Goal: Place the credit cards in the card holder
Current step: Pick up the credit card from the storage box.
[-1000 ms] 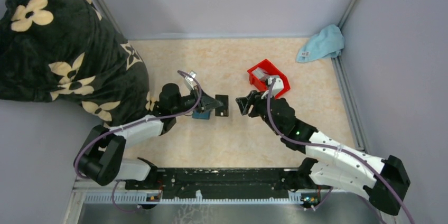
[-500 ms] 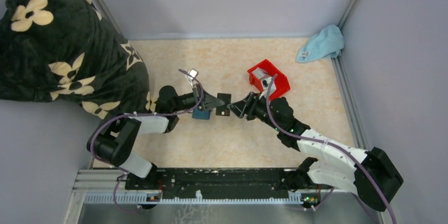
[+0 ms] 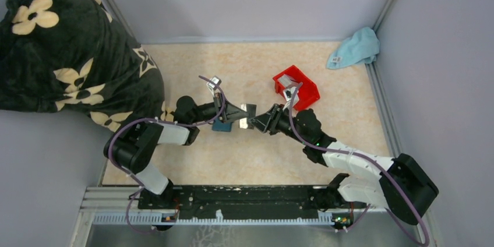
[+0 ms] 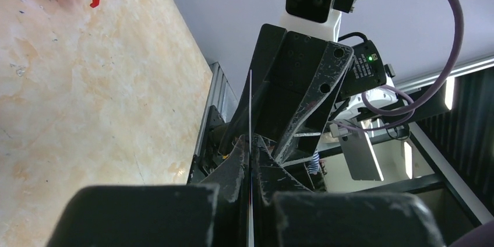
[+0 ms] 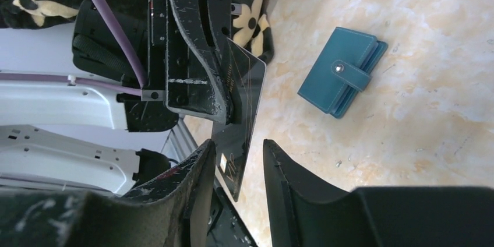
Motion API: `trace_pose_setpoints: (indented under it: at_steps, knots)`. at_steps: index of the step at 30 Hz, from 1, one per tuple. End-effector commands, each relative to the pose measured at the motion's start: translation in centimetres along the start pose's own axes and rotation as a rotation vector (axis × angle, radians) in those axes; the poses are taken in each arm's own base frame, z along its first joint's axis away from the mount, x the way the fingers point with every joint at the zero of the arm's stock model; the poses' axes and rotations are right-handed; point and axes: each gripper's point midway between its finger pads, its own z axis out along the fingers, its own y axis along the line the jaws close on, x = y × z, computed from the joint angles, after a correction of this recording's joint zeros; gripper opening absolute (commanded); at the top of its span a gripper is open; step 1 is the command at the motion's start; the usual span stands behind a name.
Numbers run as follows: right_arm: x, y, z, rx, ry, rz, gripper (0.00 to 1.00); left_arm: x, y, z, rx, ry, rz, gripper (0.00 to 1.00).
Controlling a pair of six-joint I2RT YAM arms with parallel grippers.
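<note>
The beige marbled table [image 3: 256,154] carries the whole scene, with a black flower-printed fleece blanket [image 3: 64,43] bunched at its far left, close behind the left arm. Both arms meet over the middle of the table. The left gripper [image 3: 239,113] is clenched on one end of a thin, dark, glossy credit card [image 5: 242,119], holding it off the surface and roughly level. The right gripper [image 5: 239,145] straddles the card's free end with its jaws apart, one finger close to the card's face and the other with a clear gap, so it grasps nothing yet. A small red plastic bin [image 3: 297,87] sits just beyond the right wrist.

The small teal-blue folding card holder [image 5: 341,72] lies flat on the table, almost under the left gripper, with its strap snapped shut.

The main risk is the handover. If the left gripper lets go before the right one bites, the card probably drops and lies flat, where it is hard to pick up. If both clamp and either arm pulls, the thin card may bend or twist out. A grip on only the free corner would likely let the slick card pivot. And with the card holder fastened, the card has no slot to enter until someone opens it.
</note>
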Motion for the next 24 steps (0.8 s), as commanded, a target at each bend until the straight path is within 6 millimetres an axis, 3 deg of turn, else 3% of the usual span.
trace_pose_setpoints:
  at_steps: [1,5,10,13,19,24]
  knots:
    - [-1.3,2.0,0.1,-0.108,-0.048,-0.001,0.34,-0.4,-2.1,0.1,0.11,0.018,0.044,0.0]
    - [-1.7,2.7,0.1,-0.164,-0.061,-0.007,0.25,-0.2,-2.1,0.1,0.138,0.033,0.019,0.0]
    - [-1.7,3.6,0.6,-0.227,-0.052,-0.004,0.0,0.2,-2.1,0.0,0.145,0.044,0.007,0.0]
    - [-1.7,4.1,0.7,-0.257,-0.047,0.003,0.0,0.1,-1.7,-0.2,0.12,0.036,-0.009,0.0]
    - [-2.0,4.1,0.8,-0.235,-0.046,-0.006,0.0,-1.4,1.2,-1.2,-0.065,-0.05,-0.023,0.33]
    - [-2.6,3.8,1.3,-0.168,-0.032,-0.027,0.0,-3.8,5.1,-3.1,-0.409,-0.198,0.02,0.53]
